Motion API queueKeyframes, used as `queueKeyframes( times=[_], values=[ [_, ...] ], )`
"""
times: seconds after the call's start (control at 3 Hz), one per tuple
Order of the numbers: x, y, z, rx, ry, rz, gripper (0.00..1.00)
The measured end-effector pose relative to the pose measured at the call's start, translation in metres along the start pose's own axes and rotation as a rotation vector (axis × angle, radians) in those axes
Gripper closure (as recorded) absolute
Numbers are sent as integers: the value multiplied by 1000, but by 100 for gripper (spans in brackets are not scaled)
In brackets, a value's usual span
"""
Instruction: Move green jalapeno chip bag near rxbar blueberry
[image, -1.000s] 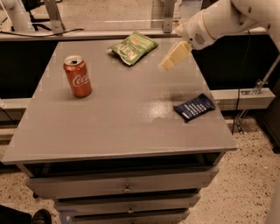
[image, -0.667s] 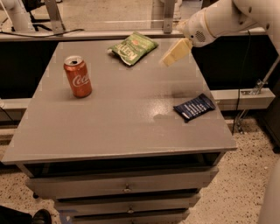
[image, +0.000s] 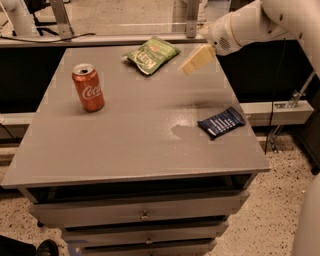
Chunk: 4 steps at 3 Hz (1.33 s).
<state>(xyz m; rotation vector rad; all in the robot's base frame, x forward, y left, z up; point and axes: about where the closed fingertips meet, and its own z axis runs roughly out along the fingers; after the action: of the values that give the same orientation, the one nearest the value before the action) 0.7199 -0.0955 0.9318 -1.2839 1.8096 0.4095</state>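
Note:
The green jalapeno chip bag (image: 151, 55) lies flat near the table's far edge, a little left of the middle. The rxbar blueberry (image: 221, 122) is a dark navy wrapper lying near the right edge of the table. My gripper (image: 196, 59) hangs from the white arm that reaches in from the upper right. It hovers above the table just to the right of the chip bag and holds nothing. It is well behind the rxbar.
A red soda can (image: 88, 87) stands upright on the left part of the grey table (image: 125, 150). Drawers sit below the table front. A black shelf and metal rails run behind the table. Speckled floor lies to the right.
The gripper has moved a little left, closer to the chip bag. The bag, the bar and the can have not moved.

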Motion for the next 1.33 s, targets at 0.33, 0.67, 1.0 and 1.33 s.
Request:
queueKeyframes(
  times=[0.33, 0.67, 1.0, 1.33],
  values=[
    [-12, -15, 34, 10, -85, 26, 0],
    [-26, -31, 68, 17, -152, 24, 0],
    [-38, -46, 98, 32, -184, 14, 0],
    [-45, -59, 125, 51, -191, 14, 0]
  ],
)
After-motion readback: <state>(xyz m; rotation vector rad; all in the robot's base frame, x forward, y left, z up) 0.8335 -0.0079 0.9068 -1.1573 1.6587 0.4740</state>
